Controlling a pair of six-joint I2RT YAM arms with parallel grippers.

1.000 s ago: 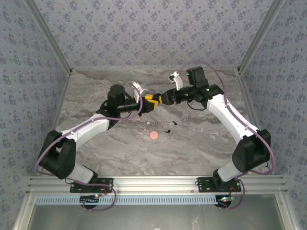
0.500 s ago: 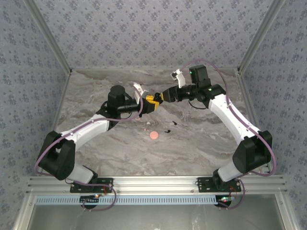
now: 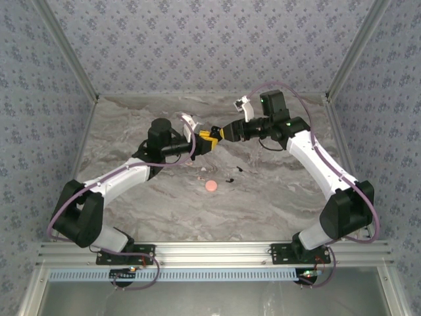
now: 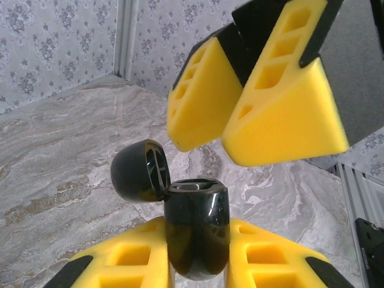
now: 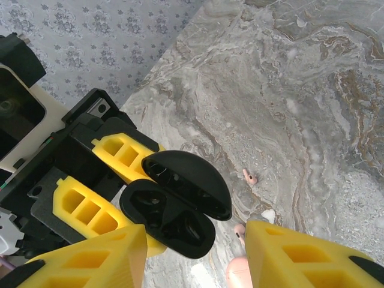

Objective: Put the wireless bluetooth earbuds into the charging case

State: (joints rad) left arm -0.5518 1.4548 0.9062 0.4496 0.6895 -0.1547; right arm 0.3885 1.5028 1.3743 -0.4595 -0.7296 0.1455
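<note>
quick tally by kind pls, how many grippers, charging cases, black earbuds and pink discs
grippers: 2 (left gripper, right gripper)
charging case: 1
black earbuds: 2
pink disc: 1
total: 6
</note>
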